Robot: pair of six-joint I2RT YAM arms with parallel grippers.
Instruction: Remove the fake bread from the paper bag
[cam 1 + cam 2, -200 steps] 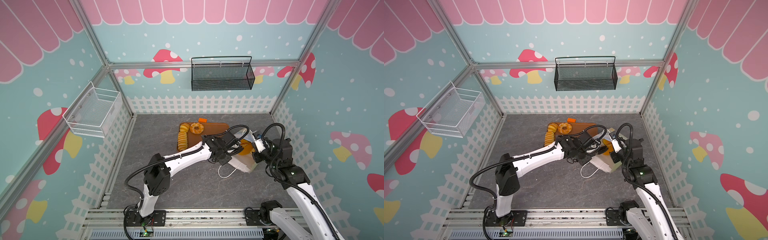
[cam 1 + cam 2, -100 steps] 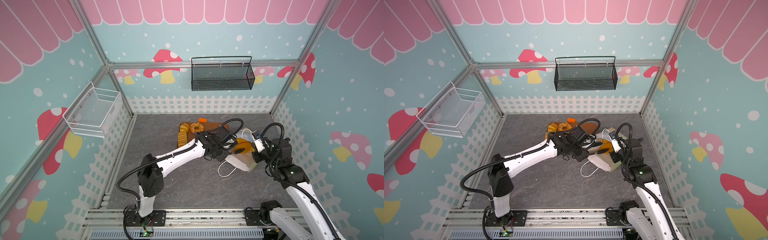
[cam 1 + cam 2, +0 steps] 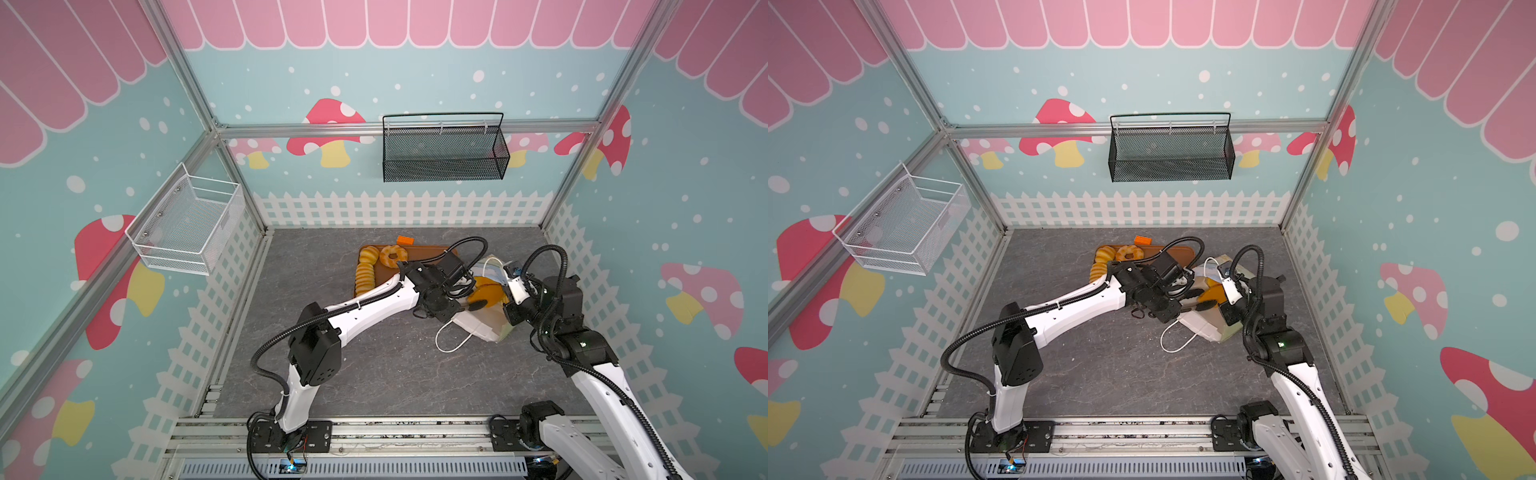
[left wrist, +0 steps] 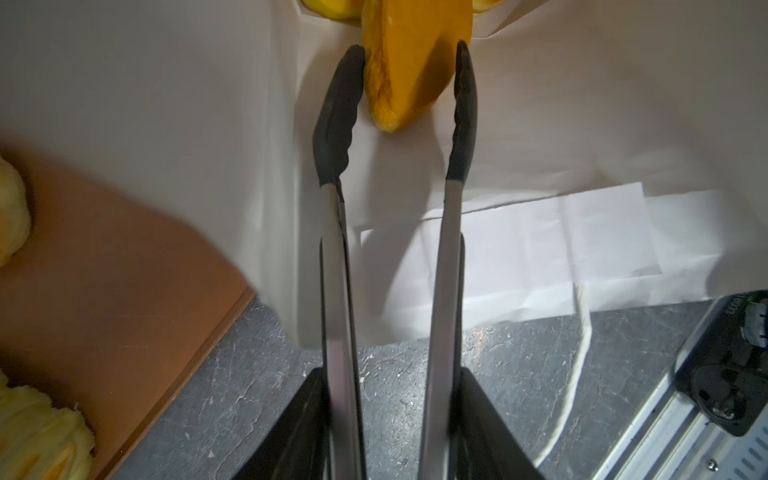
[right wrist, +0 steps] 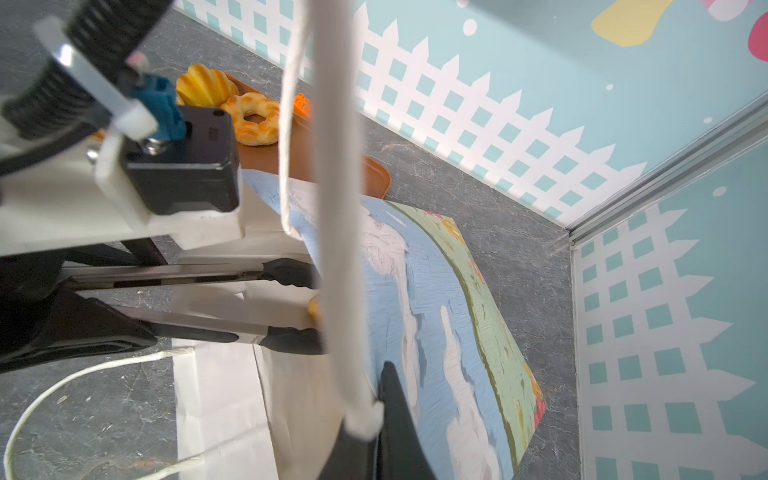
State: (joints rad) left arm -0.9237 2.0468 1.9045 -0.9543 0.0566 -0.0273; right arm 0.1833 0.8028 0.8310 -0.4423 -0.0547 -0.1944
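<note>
The paper bag (image 3: pixel 478 328) (image 3: pixel 1200 328) lies on its side at the right, mouth toward the tray. A golden-yellow piece of fake bread (image 3: pixel 488 291) (image 4: pixel 415 62) rests inside on the white lining. My left gripper (image 3: pixel 455 301) (image 4: pixel 390 415) carries metal tongs (image 4: pixel 461 104). Their black tips stand apart inside the bag, one close on each side of that bread. My right gripper (image 3: pixel 505 309) (image 5: pixel 374 415) is shut on the bag's white cord handle (image 5: pixel 340 249) and holds the upper side up. A ridged roll (image 3: pixel 365 276) and a doughnut (image 3: pixel 393 255) lie on the tray.
The orange-brown tray (image 3: pixel 424 251) (image 5: pixel 332 166) sits just behind and left of the bag, with a small orange block (image 3: pixel 405 240) at its far edge. The bag's other cord handle (image 3: pixel 453 340) loops on the grey floor. A black wire basket (image 3: pixel 442 153) and a white one (image 3: pixel 187 224) hang on the walls.
The tongs have spread wider and now straddle the bread in the bag's mouth. The left arm shifted a little. The right gripper has kept its hold on the handle.
</note>
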